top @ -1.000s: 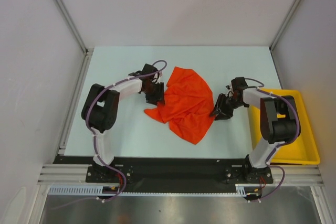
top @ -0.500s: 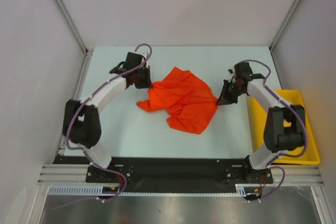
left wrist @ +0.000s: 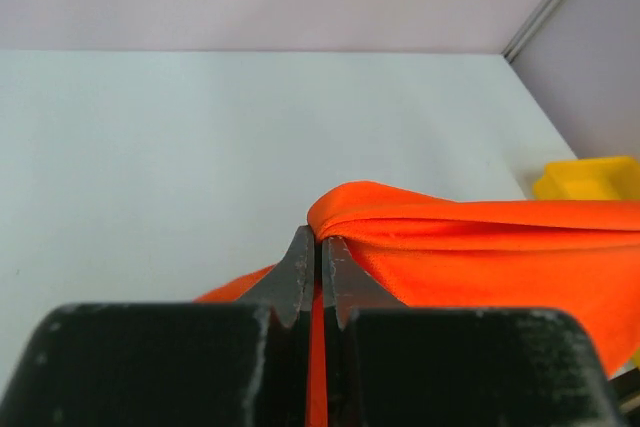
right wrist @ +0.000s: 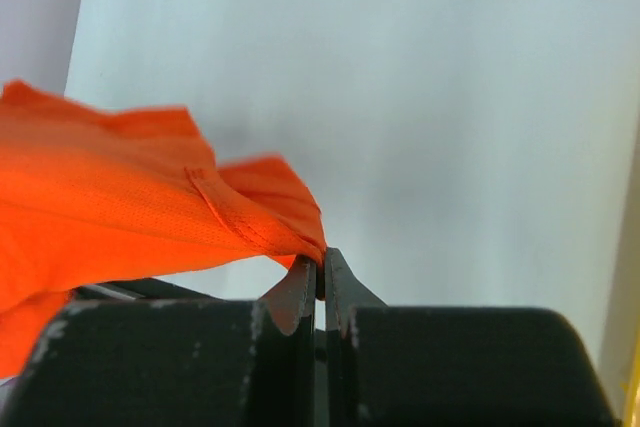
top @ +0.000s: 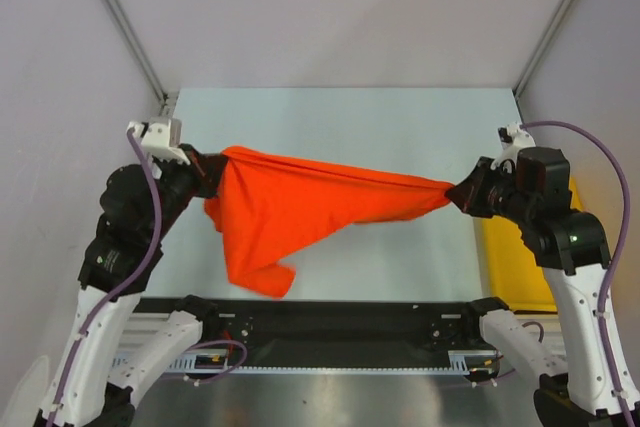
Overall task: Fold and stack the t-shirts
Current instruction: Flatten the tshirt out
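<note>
**T-shirt is being held up at two ends**

The two fingers of the left gripper are pressing together on a folded edge of the orange-red t-shirt, with only a thin layer of cloth between them. The fingers of the right gripper are clamping in the same way on a hemmed corner of the same t-shirt.

The cloth is running from one gripper to the other as a tight band, and it is getting narrow toward the right gripper. The wider part is hanging down under the left gripper, and its lowest flap is curling near the front edge of the table. Whether this flap is touching the table, the views are not showing.

Both arms are reaching outward, the left one to the left side and the right one to the right side. The yellow tray is lying on the right, partly under the right arm.
</note>
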You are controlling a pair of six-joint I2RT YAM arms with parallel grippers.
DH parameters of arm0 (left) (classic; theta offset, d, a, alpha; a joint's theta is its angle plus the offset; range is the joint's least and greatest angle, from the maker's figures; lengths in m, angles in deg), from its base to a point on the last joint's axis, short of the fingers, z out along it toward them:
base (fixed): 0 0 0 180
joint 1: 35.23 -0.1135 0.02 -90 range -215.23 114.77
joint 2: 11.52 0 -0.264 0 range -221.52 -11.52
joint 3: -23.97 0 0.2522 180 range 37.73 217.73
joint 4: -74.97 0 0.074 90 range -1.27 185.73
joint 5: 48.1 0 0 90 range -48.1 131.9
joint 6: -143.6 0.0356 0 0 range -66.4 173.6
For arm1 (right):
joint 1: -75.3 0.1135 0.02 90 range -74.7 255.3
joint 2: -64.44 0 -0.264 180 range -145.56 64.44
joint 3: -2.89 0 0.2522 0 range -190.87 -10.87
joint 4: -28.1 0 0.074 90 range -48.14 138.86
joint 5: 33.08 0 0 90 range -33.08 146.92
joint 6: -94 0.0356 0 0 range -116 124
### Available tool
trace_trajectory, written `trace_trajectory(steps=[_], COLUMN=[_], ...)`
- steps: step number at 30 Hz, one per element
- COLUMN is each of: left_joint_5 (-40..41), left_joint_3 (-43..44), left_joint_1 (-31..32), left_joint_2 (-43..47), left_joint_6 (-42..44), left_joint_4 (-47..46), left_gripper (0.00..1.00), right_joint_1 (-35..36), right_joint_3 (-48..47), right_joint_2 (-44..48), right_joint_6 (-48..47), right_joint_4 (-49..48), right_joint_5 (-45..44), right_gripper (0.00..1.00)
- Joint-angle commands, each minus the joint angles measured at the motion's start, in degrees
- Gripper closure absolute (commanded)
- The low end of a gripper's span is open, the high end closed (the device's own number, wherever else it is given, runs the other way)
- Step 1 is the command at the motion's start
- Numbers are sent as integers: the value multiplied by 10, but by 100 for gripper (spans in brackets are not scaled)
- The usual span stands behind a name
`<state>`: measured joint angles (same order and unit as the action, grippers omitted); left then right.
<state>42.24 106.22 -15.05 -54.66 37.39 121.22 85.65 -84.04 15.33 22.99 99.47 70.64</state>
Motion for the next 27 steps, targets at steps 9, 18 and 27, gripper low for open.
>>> trace_trajectory(steps=[9,18,27], left_joint_5=[11,224,116], left_joint_3=[-4,323,27], left_joint_1=[-4,0,12], left_joint_2=[-120,-517,-307], left_joint_6=[83,24,-73], left_joint_4=[-17,225,128], left_gripper=[95,20,28], right_joint_1=[-13,-60,-12], right_joint_3=[-51,-97,44], right_joint_2=[-121,-432,-346], right_joint_6=[0,-5,-18], right_joint_4=[3,-67,-54], right_joint_5=[-6,-77,-32], right_gripper=[100,41,36])
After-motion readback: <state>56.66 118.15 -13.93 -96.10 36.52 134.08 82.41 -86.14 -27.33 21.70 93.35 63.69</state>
